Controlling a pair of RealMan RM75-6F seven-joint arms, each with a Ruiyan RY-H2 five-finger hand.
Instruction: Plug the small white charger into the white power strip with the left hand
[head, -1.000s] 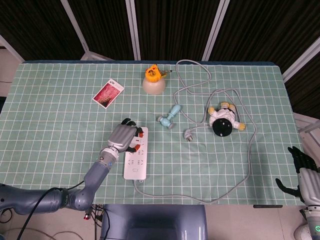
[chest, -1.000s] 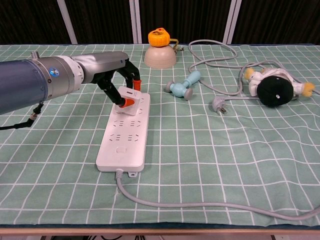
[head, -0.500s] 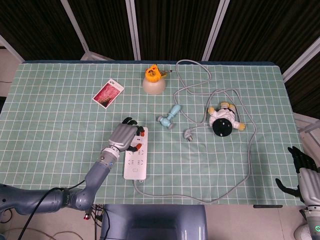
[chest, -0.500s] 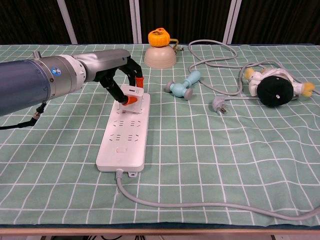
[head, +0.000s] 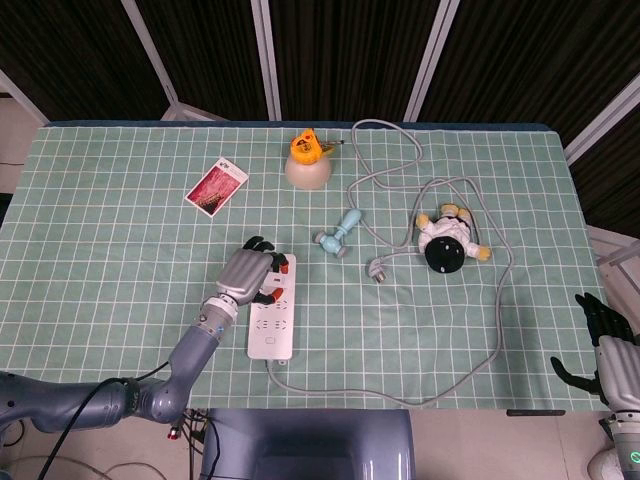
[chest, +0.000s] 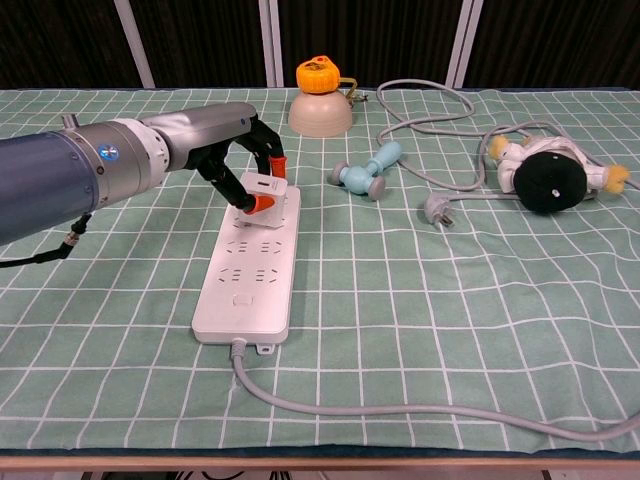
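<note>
White charger (chest: 262, 189) prongs hidden, left hand (chest: 240, 163) pinching

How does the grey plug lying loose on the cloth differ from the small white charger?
The grey plug lies free on the cloth, untouched; the small white charger is pinched by the left hand over the white power strip's far end. The plug trails a grey cable; the charger shows none.
</note>
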